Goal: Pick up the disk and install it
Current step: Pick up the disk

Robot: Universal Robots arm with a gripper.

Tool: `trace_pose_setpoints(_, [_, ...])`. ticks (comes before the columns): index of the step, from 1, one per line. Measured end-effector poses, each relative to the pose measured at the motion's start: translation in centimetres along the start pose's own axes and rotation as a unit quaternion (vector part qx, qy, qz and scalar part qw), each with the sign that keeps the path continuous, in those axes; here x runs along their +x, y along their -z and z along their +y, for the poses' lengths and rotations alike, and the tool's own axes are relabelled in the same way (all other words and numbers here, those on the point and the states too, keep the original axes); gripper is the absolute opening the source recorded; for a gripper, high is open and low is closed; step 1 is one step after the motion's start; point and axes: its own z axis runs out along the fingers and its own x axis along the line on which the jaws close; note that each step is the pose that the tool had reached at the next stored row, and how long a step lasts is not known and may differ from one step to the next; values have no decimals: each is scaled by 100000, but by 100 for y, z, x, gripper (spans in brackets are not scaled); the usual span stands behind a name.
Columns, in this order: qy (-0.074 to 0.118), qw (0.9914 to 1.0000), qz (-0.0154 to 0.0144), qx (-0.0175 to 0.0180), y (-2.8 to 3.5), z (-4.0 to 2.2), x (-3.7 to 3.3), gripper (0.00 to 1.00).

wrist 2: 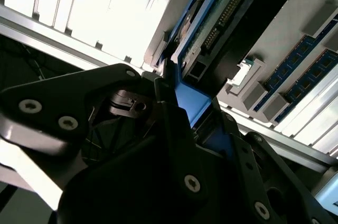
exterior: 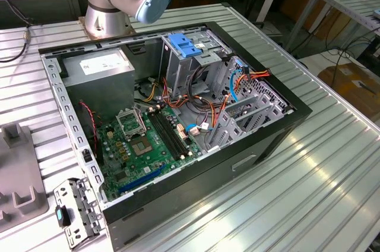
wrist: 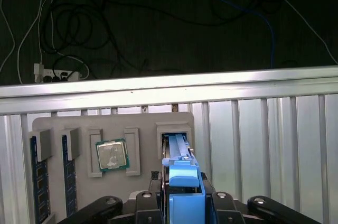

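The disk (wrist: 178, 147), a black drive with bright blue rails, stands on edge in a slot of a grey holder tray (wrist: 53, 123). My gripper (wrist: 185, 191) sits at the disk's near end, a black finger tight against each side of the blue carrier, so it is shut on the disk. In the second wrist view the blue rail (wrist 2: 191, 103) shows between the fingers (wrist 2: 168, 109) of the gripper (wrist 2: 194, 114), and the disk's green circuit-board side (wrist 2: 224, 15) runs away from them. The robot's base (exterior: 113, 2) stands behind the open computer case (exterior: 279, 124).
The tray also holds a processor chip (wrist: 112, 155) and memory sticks (wrist: 68, 182). The table's edge rail (wrist: 253, 84) lies just beyond it, with cables on the floor. Inside the case are a motherboard (exterior: 148, 139) and a drive cage topped by a light-blue bracket (exterior: 185, 46).
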Motion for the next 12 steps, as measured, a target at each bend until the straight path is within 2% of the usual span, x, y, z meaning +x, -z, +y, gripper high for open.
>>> trace_pose_setpoints(5, [782,99997,-9,-14,0,0,0,37])
trace_pose_setpoints(12, [950,99995,-11,-25,0,0,0,37])
